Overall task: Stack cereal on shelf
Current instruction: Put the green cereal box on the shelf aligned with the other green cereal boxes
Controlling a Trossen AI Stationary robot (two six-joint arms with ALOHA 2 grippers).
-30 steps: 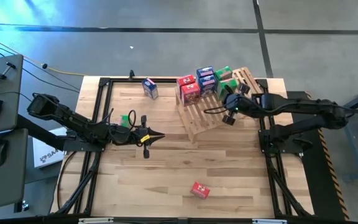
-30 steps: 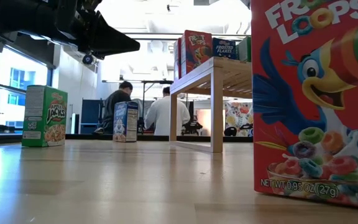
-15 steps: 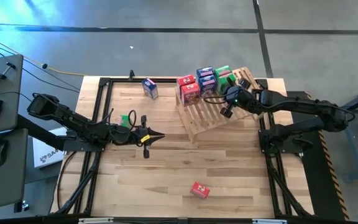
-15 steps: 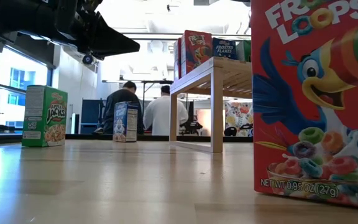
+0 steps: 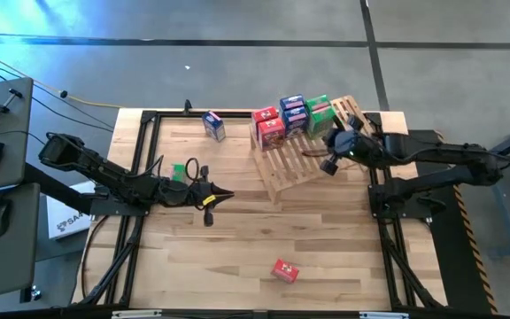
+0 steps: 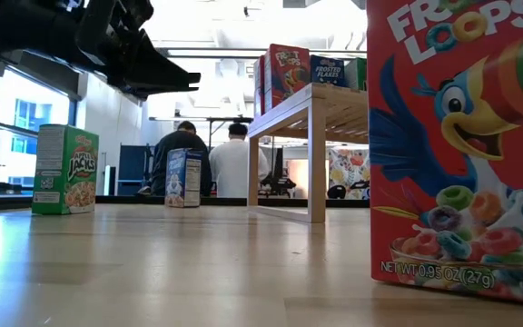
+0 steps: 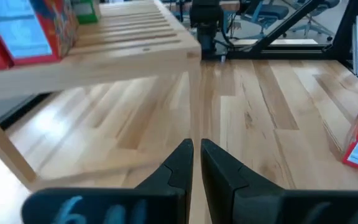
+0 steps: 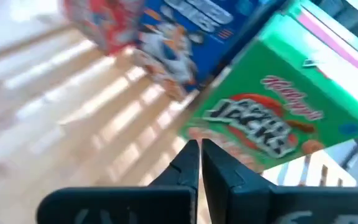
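Risk: right gripper [image 5: 330, 152] pinched together, empty, beside green box [image 5: 320, 108] | nudge topples boxes off shelf [image 5: 292, 164] | left gripper [image 5: 222, 195] together, waiting over counter [image 5: 237, 239]

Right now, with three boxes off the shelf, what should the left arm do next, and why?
Probably open the shut left gripper and swing toward the green box beside it: that box stands nearest on the table, while the right gripper hangs over the shelf.
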